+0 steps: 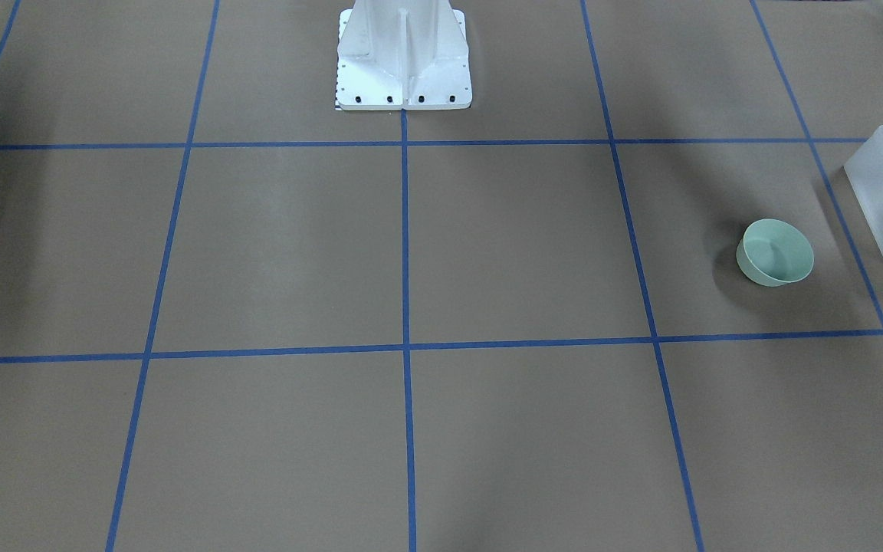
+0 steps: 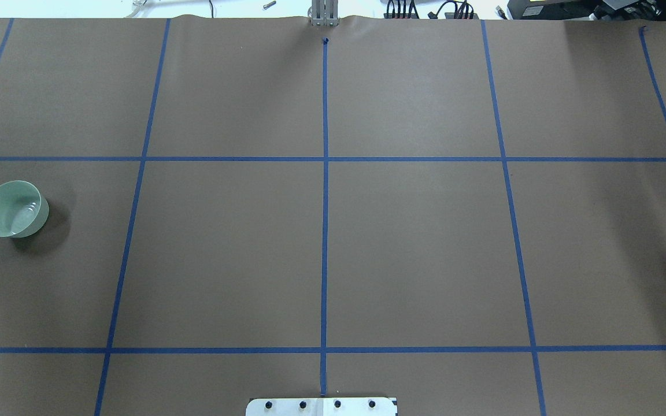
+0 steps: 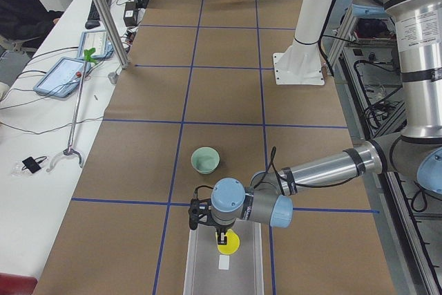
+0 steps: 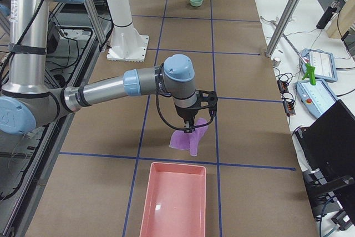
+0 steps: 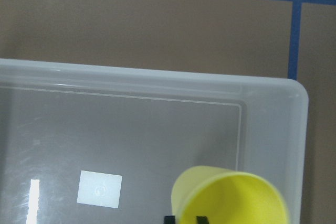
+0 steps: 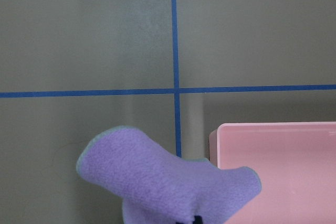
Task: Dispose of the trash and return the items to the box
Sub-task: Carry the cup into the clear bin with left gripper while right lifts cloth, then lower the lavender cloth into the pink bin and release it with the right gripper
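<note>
- The left gripper (image 5: 185,219) shows in the left wrist view only as two dark fingertips at the bottom edge. They are set narrowly and are opening around the wall of a small yellow plastic tumbler cup (image 5: 231,198), one tip outside the rim and one inside.
- The cup sits tilted in the lower right of that frame, mouth toward the camera. It is inside a translucent frosted-white rectangular plastic bin (image 5: 157,80), close to the bin's rounded corner. I cannot tell whether it touches the bin's floor.
- A white square label (image 5: 100,189) lies on the bin's floor, lower left of the same frame.
- A pale mint-green round bowl (image 2: 14,209) stands upright on the brown paper-covered table (image 2: 414,248), at the left edge of the overhead view. In the front-facing view it is right of centre, near the bin at the right edge but apart from it.
- The right gripper (image 4: 191,125), at the centre of the right side view, is closed on the top of a purple fleece cloth (image 4: 189,138), which hangs limp below it.
- A pink rectangular plastic tray (image 4: 175,198) lies at the bottom centre of that view, nearer the camera than the cloth.
- The white metal robot base (image 1: 403,77) stands at the top centre of the front-facing view.
</note>
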Available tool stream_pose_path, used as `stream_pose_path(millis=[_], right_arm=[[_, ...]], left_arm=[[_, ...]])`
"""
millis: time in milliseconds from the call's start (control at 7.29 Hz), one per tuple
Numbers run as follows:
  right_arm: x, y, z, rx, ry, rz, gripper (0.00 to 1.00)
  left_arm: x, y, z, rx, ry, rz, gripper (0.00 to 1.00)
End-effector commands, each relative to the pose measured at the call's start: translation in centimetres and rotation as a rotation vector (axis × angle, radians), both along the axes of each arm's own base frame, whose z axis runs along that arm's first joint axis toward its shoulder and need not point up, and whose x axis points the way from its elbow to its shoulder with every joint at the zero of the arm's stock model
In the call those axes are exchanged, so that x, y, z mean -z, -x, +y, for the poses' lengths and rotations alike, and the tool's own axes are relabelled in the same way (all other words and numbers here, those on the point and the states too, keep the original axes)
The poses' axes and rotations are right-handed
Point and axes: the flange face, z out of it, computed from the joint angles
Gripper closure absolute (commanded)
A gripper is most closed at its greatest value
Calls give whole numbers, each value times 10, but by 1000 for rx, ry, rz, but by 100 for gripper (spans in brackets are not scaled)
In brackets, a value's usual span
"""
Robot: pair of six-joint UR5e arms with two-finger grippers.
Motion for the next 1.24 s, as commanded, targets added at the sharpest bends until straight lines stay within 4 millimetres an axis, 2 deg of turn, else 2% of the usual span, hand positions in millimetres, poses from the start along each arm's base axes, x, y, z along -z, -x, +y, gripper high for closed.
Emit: stream_pose_path(millis=[0,137,412,686,824,1098], right_arm=[[-13,-27,15,-32,7,30,100],[-30,-36,30,-10,14,69,100],[-52,-53,44,11,23,124,100],[-90,-69,46,71,37,176,100],[-107,-69,48,79,66,170,100],[-141,-70,52,109,103,181,100]], left_arm=[[25,1,-6,-29,-116,77,2],[44,22,-11,24,-120,78,2],[148,31,-65,45,-85,70,2],[201,25,-102,127,-37,95,2],[211,-2,-111,132,-9,114,2],[217,-61,-118,165,21,118,2]])
